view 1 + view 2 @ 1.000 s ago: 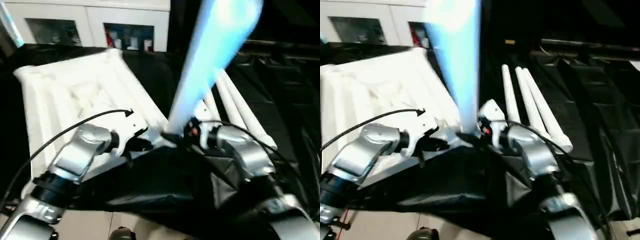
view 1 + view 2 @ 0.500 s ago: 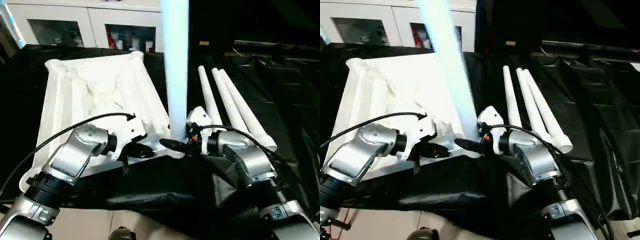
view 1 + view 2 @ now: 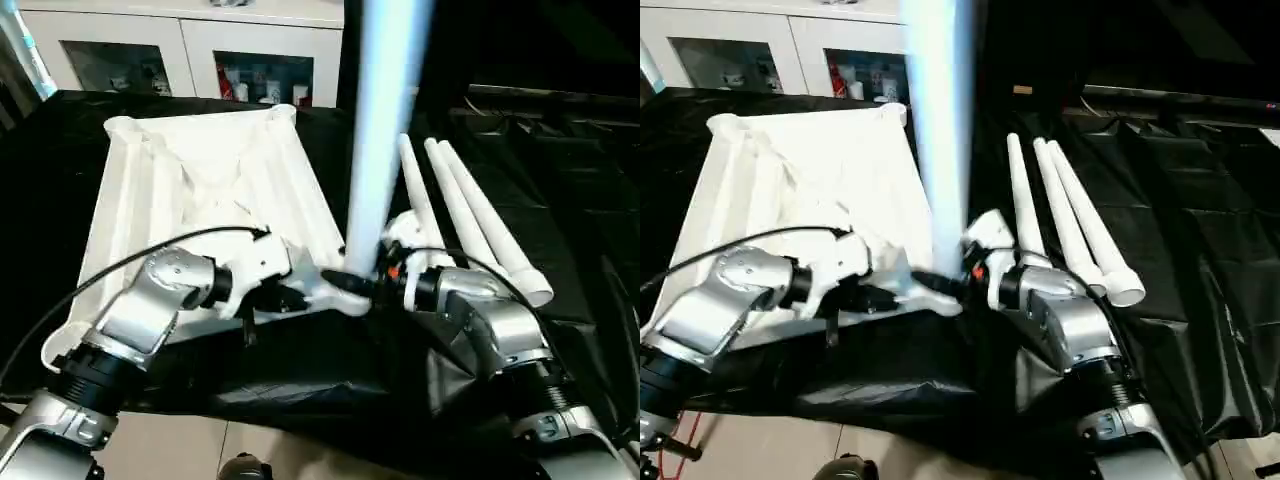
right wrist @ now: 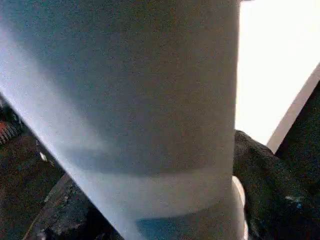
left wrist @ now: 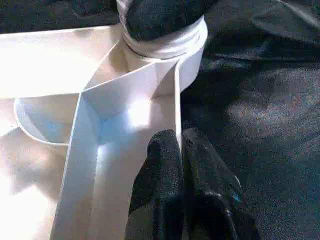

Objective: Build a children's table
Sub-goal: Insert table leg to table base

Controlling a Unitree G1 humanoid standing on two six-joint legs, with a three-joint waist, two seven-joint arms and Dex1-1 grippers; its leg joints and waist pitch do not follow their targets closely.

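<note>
The white table top lies upside down on black cloth, ribs up. One white leg stands upright at its near right corner, its foot at the round corner socket. My right gripper is shut on this leg low down, and one black finger shows beside the tube. My left gripper is shut on the top's thin near edge wall, just left of that corner. Its fingers pinch the wall. Three loose legs lie side by side to the right.
Black cloth covers the work surface, with wrinkles and its front edge near my arms. A white cabinet with glass doors stands behind the table top. A black cable loops over my left forearm.
The held leg has rocked: it leaned to the left half a second ago and stands nearly straight now. The whole view has shifted as well. Both grippers keep their holds.
</note>
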